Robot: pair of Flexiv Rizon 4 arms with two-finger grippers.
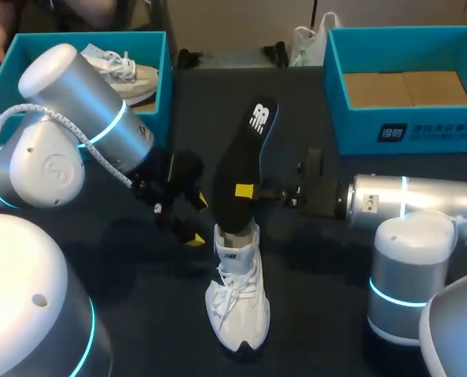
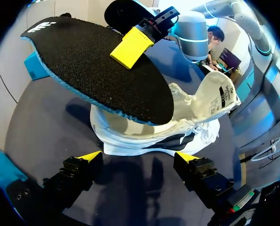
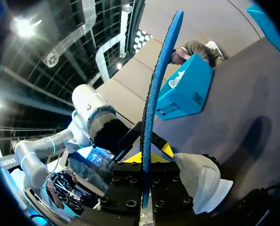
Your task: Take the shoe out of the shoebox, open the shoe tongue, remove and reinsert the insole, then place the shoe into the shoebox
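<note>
A white shoe (image 1: 237,302) stands on the dark table, toe toward the front edge, its tongue (image 2: 220,96) pulled up. A black insole (image 1: 241,169) with a blue underside slants upward, its lower end at the shoe's opening. My right gripper (image 1: 245,191) is shut on the insole's middle; in the right wrist view the insole (image 3: 154,108) runs edge-on between the fingers of that gripper (image 3: 146,165). Left of the shoe's heel my left gripper (image 1: 193,220) is open. In the left wrist view the shoe (image 2: 177,122) lies just ahead of this gripper (image 2: 139,157), which holds nothing.
A blue shoebox (image 1: 5,78) at the back left holds a second white shoe (image 1: 131,75). Another blue shoebox (image 1: 406,126) stands at the back right with a brown cardboard floor. A white bag (image 1: 308,39) lies behind it.
</note>
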